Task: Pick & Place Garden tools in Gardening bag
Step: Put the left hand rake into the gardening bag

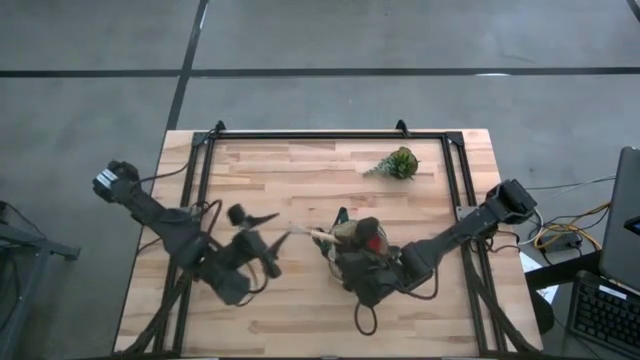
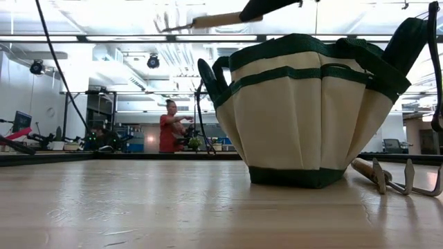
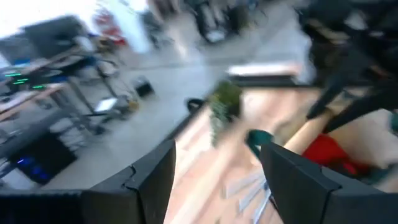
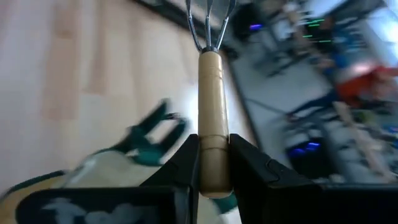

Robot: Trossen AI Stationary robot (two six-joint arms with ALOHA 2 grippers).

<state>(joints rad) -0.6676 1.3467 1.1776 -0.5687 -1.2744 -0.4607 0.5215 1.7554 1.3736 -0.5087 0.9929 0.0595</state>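
Right wrist view shows the right pincer clamped on the wooden handle of a rake, tines pointing away from the wrist, held in the air just above the gardening bag. The bag stands upright on the worktop, a red piece showing in its mouth. A second rake lies on the worktop beside the bag. The left pincer hangs beside the bag, its fingers parted and holding nothing.
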